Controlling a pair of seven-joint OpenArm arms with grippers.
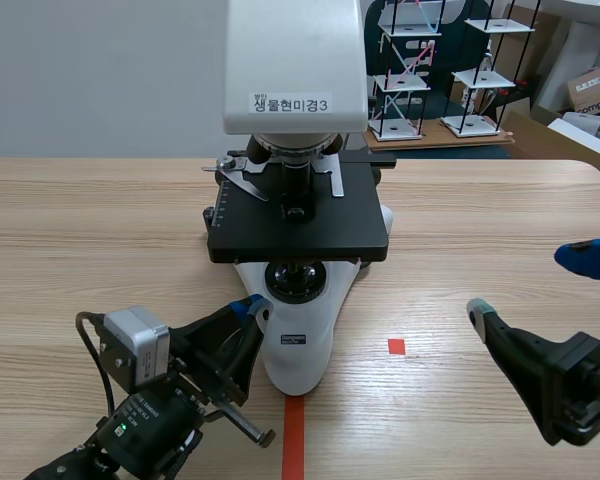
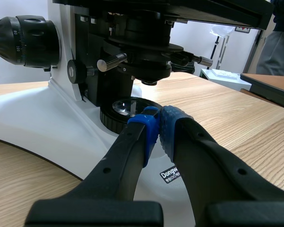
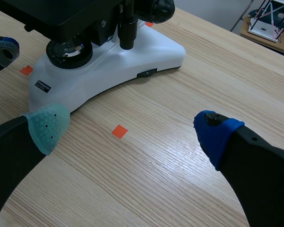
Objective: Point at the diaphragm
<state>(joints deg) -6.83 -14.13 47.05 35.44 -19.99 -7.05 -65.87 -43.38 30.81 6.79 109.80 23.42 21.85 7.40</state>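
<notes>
Under the microscope stage [image 2: 203, 10], diaphragm [image 2: 146, 66] sits above, just ahead of closed, empty left gripper [image 2: 157, 135]; right gripper [image 3: 131, 130] fingers spread.

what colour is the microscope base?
White. The microscope base shows best in the right wrist view.

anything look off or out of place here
Nothing stands out. The microscope stands upright on the table, with no spill or damage showing. The left gripper is shut, its tips by the round lens on the base; the right gripper is open, off to the side.
</notes>
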